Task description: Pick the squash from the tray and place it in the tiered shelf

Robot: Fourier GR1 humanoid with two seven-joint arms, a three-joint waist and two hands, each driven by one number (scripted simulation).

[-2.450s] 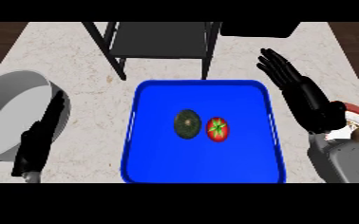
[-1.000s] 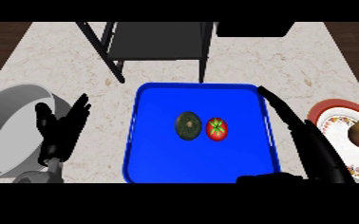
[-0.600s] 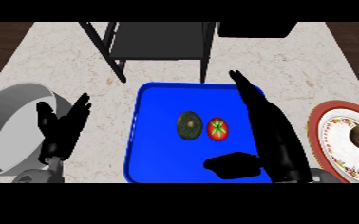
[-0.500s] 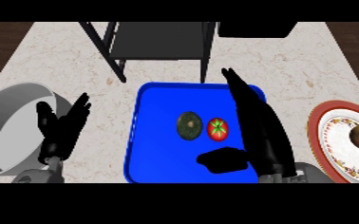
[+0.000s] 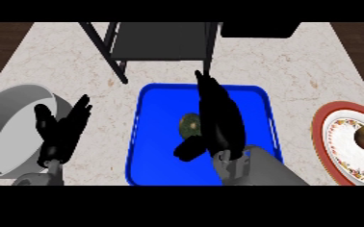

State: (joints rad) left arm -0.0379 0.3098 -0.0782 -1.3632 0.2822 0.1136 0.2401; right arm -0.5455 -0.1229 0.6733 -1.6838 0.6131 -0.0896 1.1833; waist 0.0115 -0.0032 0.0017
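- Nearest to the robot, the right hand [image 5: 217,120] comes in over the blue tray [image 5: 156,125]. Its fingers are stretched out straight toward the far side and its thumb sticks out to the left; it holds nothing.
- The left hand [image 5: 62,131] rests open at the left of the view, fingers up, in the air in front of the grey bowl's right side. It is well apart from the tray.
- The squash [image 5: 188,125] lies in the tray, near the middle. It sits just to the left of the right hand's palm and above the thumb, so it is in the gap between thumb and fingers. The hand covers its right part, so I cannot tell its long axis.
- My judgement: the right hand is much nearer, and it only needs to curl round the squash from the right side.
- One plate [image 5: 341,139] is at the right edge, with something dark on it that I cannot identify.
- Farthest, the tiered shelf [image 5: 160,41] stands behind the tray, a little to its left.
- Count: one squash, one tray, one shelf, one bowl, one plate, two hands.
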